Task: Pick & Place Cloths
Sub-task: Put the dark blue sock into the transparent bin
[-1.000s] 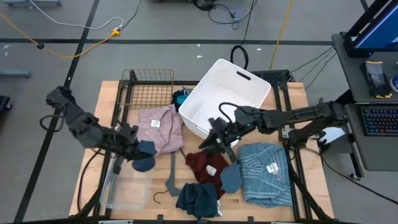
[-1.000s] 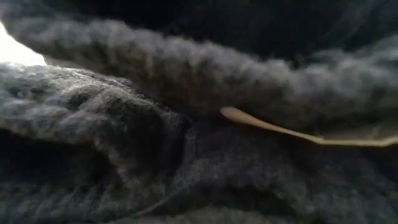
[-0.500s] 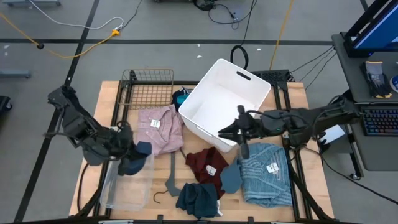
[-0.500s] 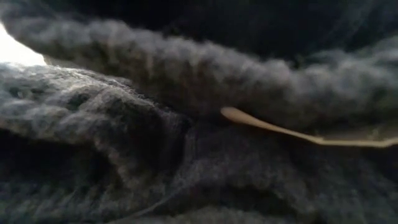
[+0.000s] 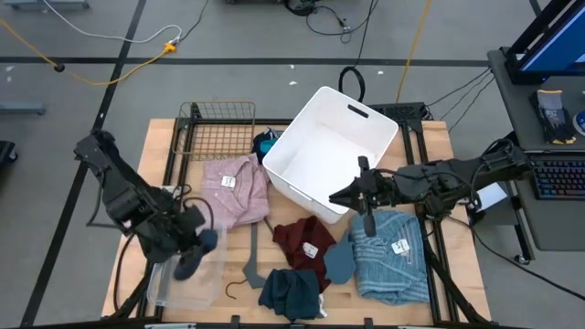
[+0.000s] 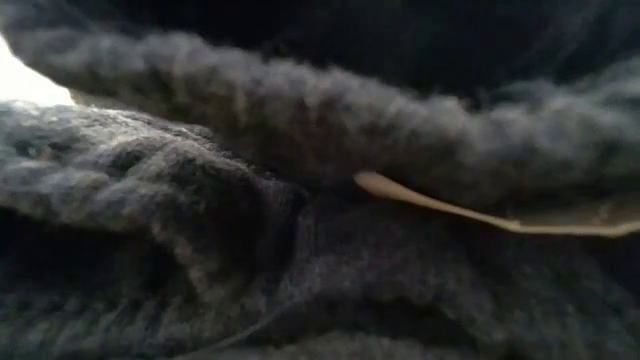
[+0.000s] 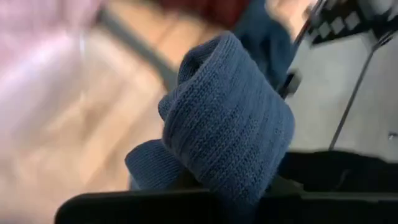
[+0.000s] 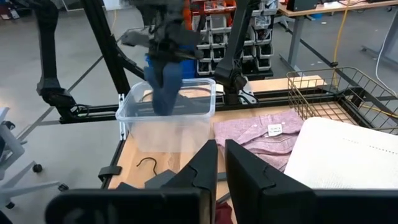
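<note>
The wooden desk [image 5: 137,196] holds a big white bin [image 5: 315,151] near its back edge, in the middle. A wire basket [image 5: 215,128] sits to the left of the bin. A light-blue ribbed cloth [image 5: 388,260] lies near the front right corner. A pink cloth [image 5: 233,187] lies in front of the basket, just left of the bin. A maroon cloth [image 5: 297,239] lies in front of the bin, and a teal cloth [image 5: 291,294] lies at the front edge. A clear tub [image 5: 187,279] sits near the front left corner, with a grey hanger [image 5: 251,256] beside it.

The left hand [image 5: 187,239] pinches a dark blue cloth [image 7: 230,124], which hangs over the clear tub. The right hand [image 8: 221,163] is over the bin's front corner, with its fingers almost pressed together and nothing between them.
</note>
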